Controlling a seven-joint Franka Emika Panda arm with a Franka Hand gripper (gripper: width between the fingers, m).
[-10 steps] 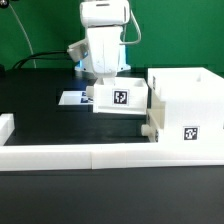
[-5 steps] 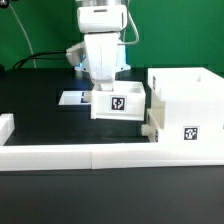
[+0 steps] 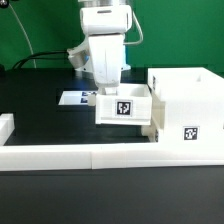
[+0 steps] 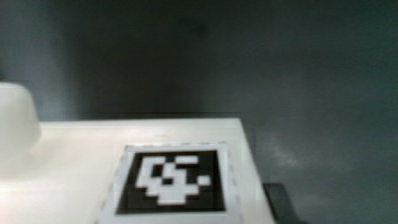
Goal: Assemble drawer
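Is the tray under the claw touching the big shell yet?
Cannot tell. In the exterior view the tray overlaps the shell's edge with no visible gap, but contact isn't plain. The wrist view shows only a tagged white face and a rounded white knob against a dark background.

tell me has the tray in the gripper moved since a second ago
Yes. The tray has shifted toward the exterior view's right, closer to the boxy shell, and farther from the marker board.

You find no readable words or numbers: only square black-and-white tags on the tray (image 3: 123, 108), the shell (image 3: 190, 105), and seemingly the marker board (image 3: 72, 99).
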